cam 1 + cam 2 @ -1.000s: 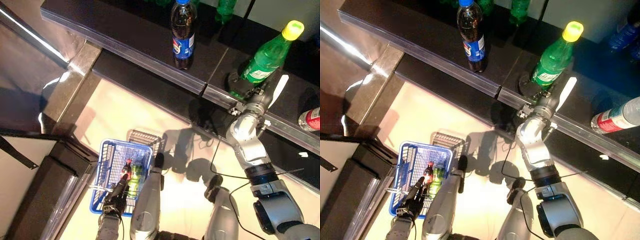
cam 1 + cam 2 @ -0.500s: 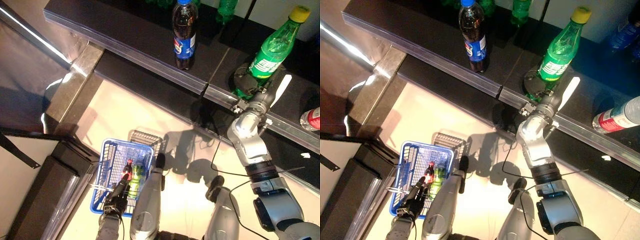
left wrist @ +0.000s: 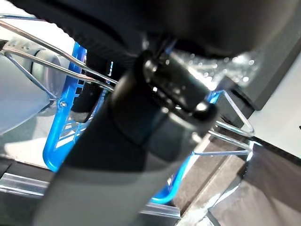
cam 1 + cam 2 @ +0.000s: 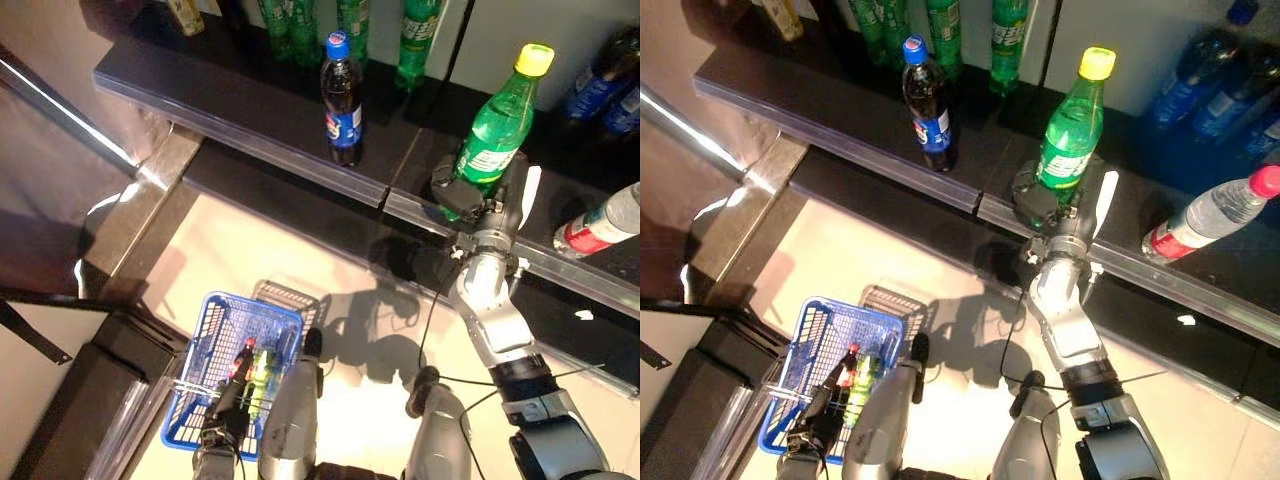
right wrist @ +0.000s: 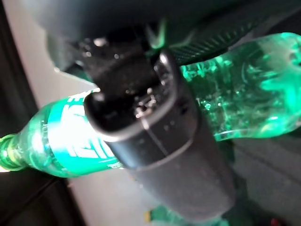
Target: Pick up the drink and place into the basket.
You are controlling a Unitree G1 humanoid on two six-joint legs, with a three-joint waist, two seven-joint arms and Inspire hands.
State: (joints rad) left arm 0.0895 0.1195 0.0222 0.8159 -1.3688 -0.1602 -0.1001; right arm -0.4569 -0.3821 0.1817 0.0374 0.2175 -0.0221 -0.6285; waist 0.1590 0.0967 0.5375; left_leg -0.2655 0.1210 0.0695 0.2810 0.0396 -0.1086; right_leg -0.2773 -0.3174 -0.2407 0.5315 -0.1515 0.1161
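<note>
A green bottle with a yellow cap (image 4: 498,122) stands near the front edge of the dark shelf (image 4: 250,95). My right hand (image 4: 468,195) is at its lower part, white thumb cover beside it. In the right wrist view the fingers (image 5: 155,136) curl round the green bottle (image 5: 249,94). My left hand (image 4: 222,425) is shut on the thin wire handles (image 3: 70,52) of the blue basket (image 4: 205,340), which hangs low at the left. In the basket lie a dark drink with a red cap (image 4: 243,358) and a green drink (image 4: 260,368).
A dark cola bottle with a blue cap (image 4: 340,100) stands on the shelf left of the green bottle. A clear bottle with a red label (image 4: 600,218) stands at the right. Green bottles (image 4: 940,20) and blue bottles (image 4: 1200,90) line the back. A dark cabinet (image 4: 70,400) stands beside the basket.
The camera has tilted up, showing more of the shelf's back. The green bottle has gone from leaning right to nearly upright in my right hand. The basket hangs as before.
</note>
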